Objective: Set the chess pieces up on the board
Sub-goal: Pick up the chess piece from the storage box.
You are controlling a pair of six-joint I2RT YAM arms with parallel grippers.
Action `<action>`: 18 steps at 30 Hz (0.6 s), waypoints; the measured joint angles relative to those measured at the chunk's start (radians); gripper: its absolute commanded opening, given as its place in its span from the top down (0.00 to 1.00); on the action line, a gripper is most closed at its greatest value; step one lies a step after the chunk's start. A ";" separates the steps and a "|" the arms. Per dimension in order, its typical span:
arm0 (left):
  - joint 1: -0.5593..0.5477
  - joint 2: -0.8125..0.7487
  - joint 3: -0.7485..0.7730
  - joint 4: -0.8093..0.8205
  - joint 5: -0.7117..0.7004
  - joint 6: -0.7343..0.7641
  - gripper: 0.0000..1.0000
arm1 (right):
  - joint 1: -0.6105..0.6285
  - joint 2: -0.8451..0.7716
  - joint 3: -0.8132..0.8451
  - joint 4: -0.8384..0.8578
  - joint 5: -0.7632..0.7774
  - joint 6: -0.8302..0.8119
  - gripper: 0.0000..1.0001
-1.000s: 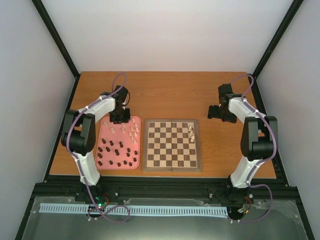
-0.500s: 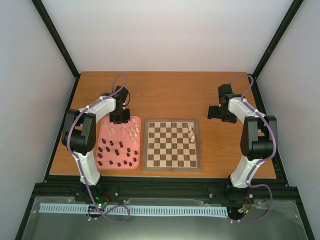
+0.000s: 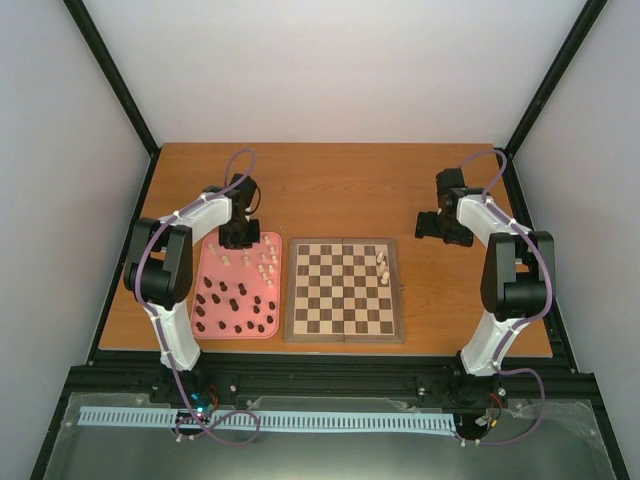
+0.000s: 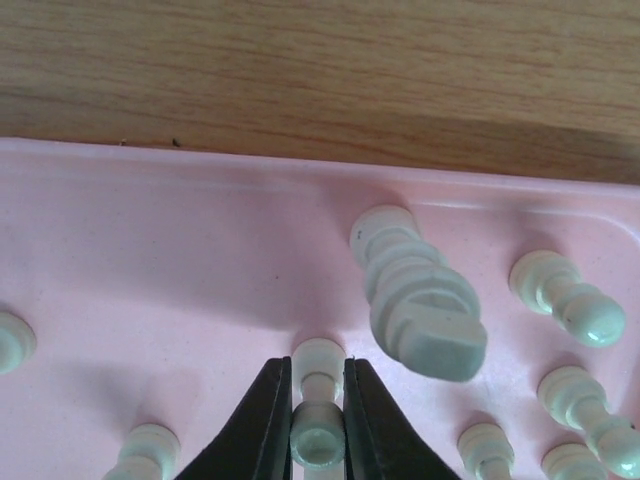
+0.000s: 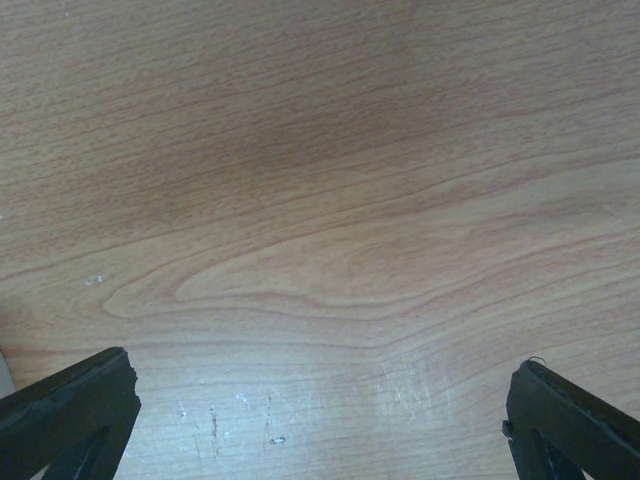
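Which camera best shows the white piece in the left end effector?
Left wrist view: the cream piece sits close-up, pinched by the left end effector. The top view hides it beneath that end effector; the right wrist sees only table.

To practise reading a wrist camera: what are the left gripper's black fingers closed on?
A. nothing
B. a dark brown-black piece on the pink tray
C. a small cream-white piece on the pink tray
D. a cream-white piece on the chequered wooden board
C: the left wrist view shows the left gripper pinching a small cream-white turned chess piece on the pink rounded-corner tray.
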 measured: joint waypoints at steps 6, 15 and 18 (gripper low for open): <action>0.000 0.000 0.004 -0.012 -0.009 0.001 0.98 | 0.000 0.000 0.001 -0.004 0.000 0.000 0.00; 0.000 -0.095 0.111 -0.136 -0.014 0.001 0.91 | 0.000 0.000 0.008 -0.007 -0.001 0.000 0.00; -0.004 -0.159 0.183 -0.169 0.010 -0.006 0.89 | 0.000 -0.002 0.008 -0.007 -0.001 0.000 0.00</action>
